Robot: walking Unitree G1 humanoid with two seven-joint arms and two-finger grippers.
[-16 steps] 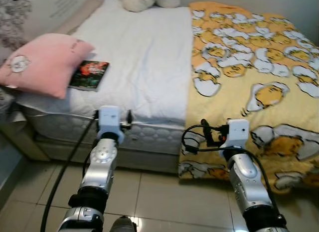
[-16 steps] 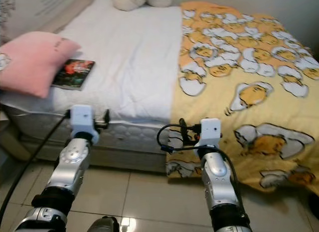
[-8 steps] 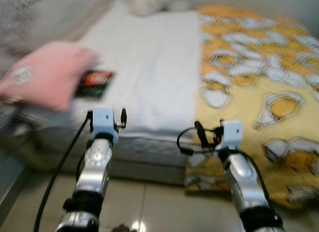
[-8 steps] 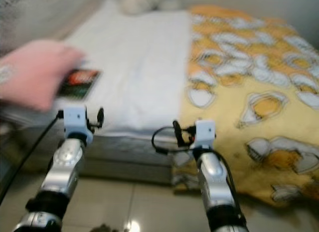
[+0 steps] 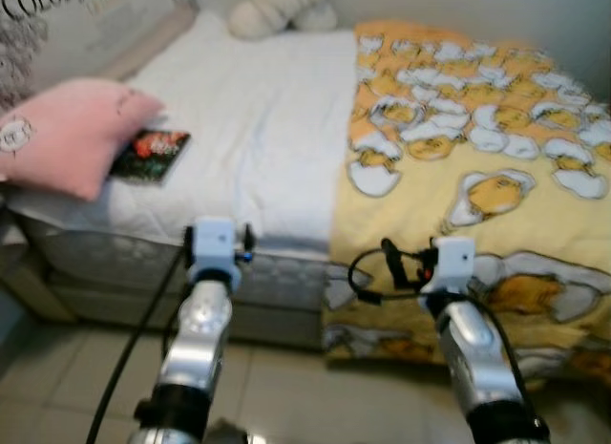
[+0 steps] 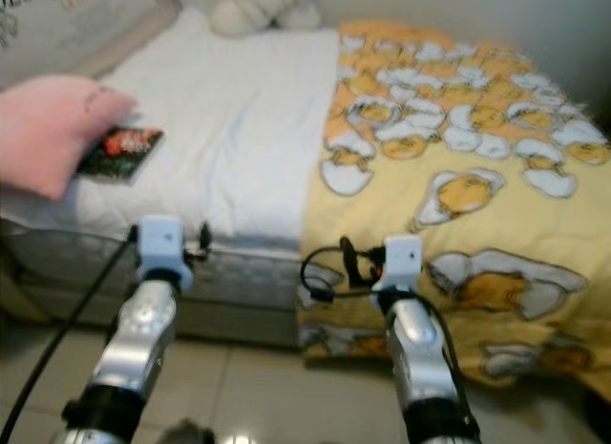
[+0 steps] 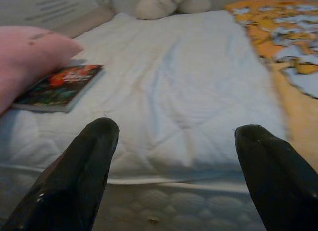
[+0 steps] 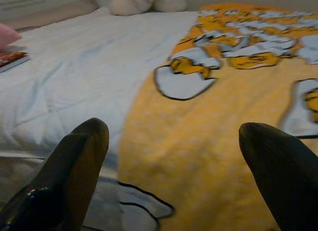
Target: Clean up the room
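While both grippers, left gripper (image 7: 174,136) and right gripper (image 8: 174,136), hover spread and empty at lower frame, a book (image 5: 150,156) touches the pink pillow (image 5: 67,134) at upper left.

Both silver arms reach forward from the bottom of the head views, about parallel and well apart. The left arm (image 5: 196,339) is on the left, with a white camera block at its wrist and a black cable that runs down along its outer side. The right arm (image 5: 473,353) is on the right, with the same white block and a loop of black cable just beside the wrist. The left gripper (image 7: 174,136) has its two black fingers (image 7: 82,166) spread wide, with nothing between them. The right gripper (image 8: 171,136) also holds its fingers (image 8: 74,156) wide apart and grips nothing.
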